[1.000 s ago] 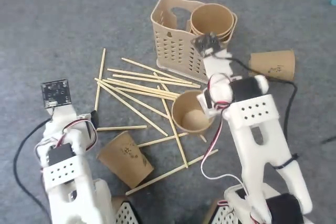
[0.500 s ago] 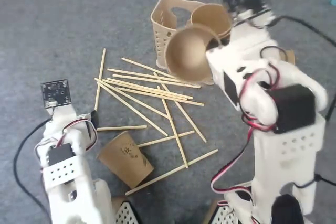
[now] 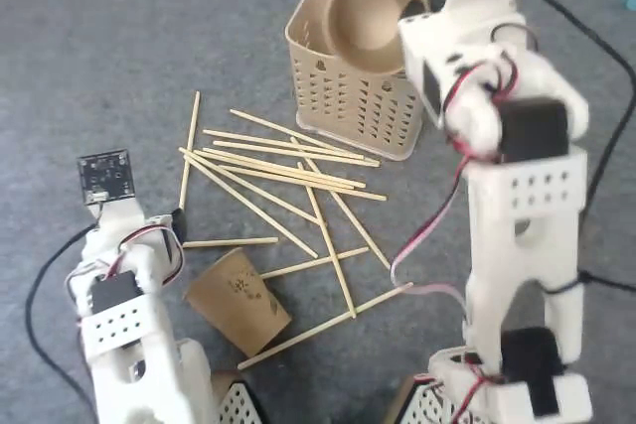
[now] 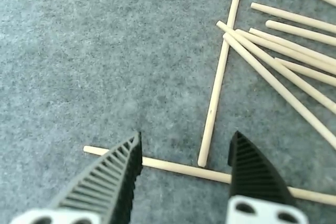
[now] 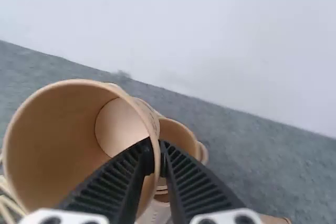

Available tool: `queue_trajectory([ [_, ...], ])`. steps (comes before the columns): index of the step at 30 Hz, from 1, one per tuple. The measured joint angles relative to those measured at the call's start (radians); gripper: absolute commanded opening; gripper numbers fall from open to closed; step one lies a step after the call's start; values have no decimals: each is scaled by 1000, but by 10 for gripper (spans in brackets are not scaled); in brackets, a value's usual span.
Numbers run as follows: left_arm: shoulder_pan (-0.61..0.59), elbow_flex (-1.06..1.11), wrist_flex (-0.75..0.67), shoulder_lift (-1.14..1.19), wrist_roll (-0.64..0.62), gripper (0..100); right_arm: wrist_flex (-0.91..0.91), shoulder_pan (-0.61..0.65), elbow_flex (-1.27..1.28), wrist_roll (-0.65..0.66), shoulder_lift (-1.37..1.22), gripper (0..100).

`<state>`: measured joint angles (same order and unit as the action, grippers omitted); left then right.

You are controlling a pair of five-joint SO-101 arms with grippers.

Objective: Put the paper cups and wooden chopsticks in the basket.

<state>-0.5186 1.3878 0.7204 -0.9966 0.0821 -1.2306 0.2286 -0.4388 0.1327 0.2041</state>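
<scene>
My right gripper is shut on the rim of a brown paper cup, held tilted in the air over the beige slotted basket. Behind the held cup, stacked cups sit in the basket. Another paper cup lies on its side near the front. Several wooden chopsticks are scattered on the grey carpet. My left gripper is open low over the carpet, straddling one chopstick.
The raised right arm stands tall at the right and hides the carpet behind it. The left arm's base sits at the front left. Bare carpet stretches across the far left.
The right arm lifted the cup off the carpet and carried it up and back over the basket. The left arm has stayed still.
</scene>
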Motion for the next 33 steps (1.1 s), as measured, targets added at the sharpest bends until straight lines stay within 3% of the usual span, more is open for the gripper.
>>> queue_trajectory([
  [5,0,0,0,0,0,250,28,-94,0,0,-74,8],
  [11,0,0,-2,0,0,250,-12,-117,0,0,-146,20],
  [16,0,0,-6,0,0,250,-49,-118,0,0,-199,211],
  [18,0,0,-8,0,0,250,-58,-117,2,0,-212,238],
  [25,0,0,-9,0,0,250,-114,-115,2,0,-187,182],
  [33,0,0,-9,0,0,250,-233,-114,0,-92,37,97],
])
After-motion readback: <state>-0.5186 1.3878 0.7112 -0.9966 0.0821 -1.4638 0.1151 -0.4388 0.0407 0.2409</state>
